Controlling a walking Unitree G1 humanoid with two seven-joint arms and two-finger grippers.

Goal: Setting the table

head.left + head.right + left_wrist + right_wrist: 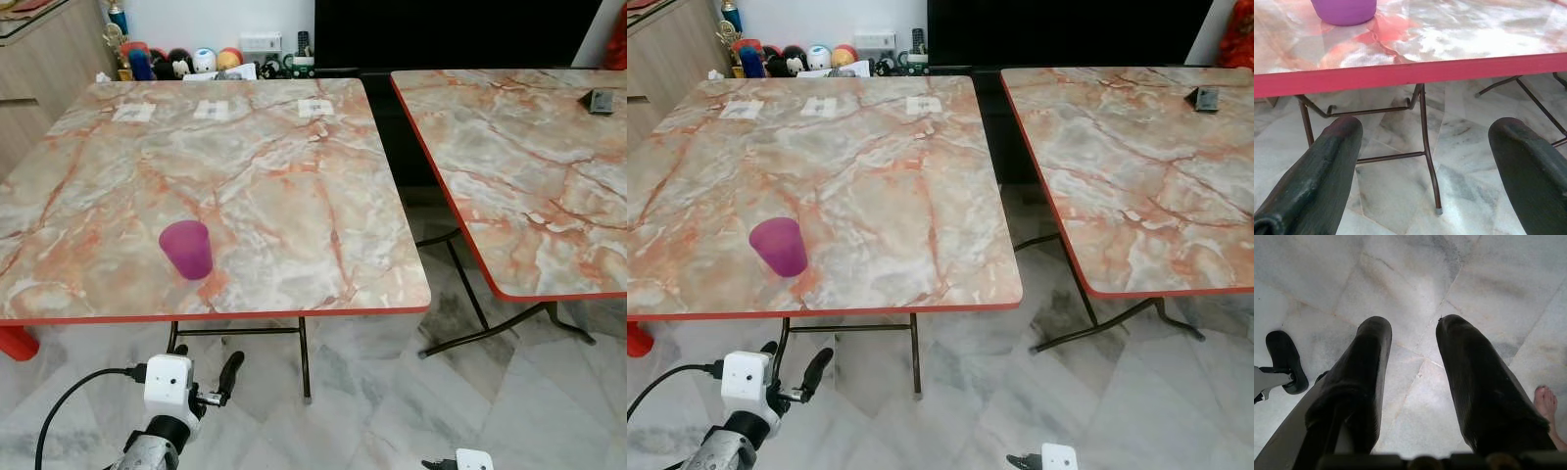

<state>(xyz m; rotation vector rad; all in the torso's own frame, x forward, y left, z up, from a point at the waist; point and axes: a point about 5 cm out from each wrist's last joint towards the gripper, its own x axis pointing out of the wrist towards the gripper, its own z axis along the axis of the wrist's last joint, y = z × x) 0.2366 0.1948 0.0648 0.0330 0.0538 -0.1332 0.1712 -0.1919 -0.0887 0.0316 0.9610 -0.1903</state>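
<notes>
A translucent purple cup (186,249) stands upright near the front left of the marble-patterned table (294,176) with a red edge. My left gripper (204,367) is held about level with the tabletop, in front of that table edge and the cup. Its fingers are spread wide and hold nothing. In the left wrist view the cup (1344,11) sits on the tabletop above the red edge (1410,73), beyond the left gripper (1425,147). My right gripper (1413,333) hangs low, pointing at the floor, with its fingers apart and nothing between them.
A second matching table (529,166) stands to the right with a small dark object (600,99) on it; a narrow gap separates the tables. Three white cards (211,110) lie along the far edge. Toys (196,61) line the back. A person's bare foot (1546,401) rests on the tiles.
</notes>
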